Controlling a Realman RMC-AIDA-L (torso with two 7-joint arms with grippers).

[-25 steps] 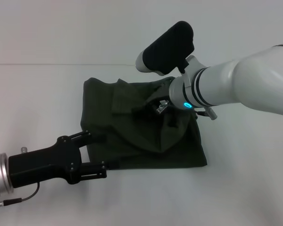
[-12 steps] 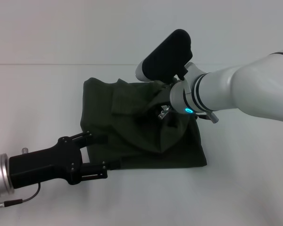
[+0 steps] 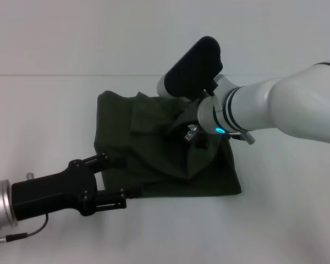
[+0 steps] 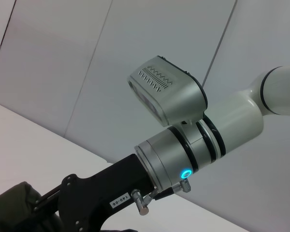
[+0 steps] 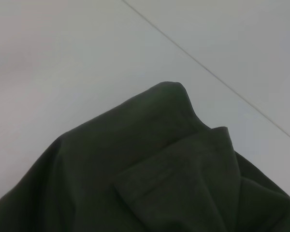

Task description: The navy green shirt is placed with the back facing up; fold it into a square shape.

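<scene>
Handling soft, limp navy green shirt (image 3: 165, 154): left gripper (image 3: 114, 180) open at hem; right gripper (image 3: 188, 132) jaws hidden; grab edges.

Our left gripper (image 3: 111, 179) is a matte black angular block with small screws, on a silver metal cuff trailing a thin black cable. Our glossy white right arm (image 3: 286, 102) has black rings, a glowing cyan light and a black-capped wrist camera housing (image 3: 193, 60).
</scene>
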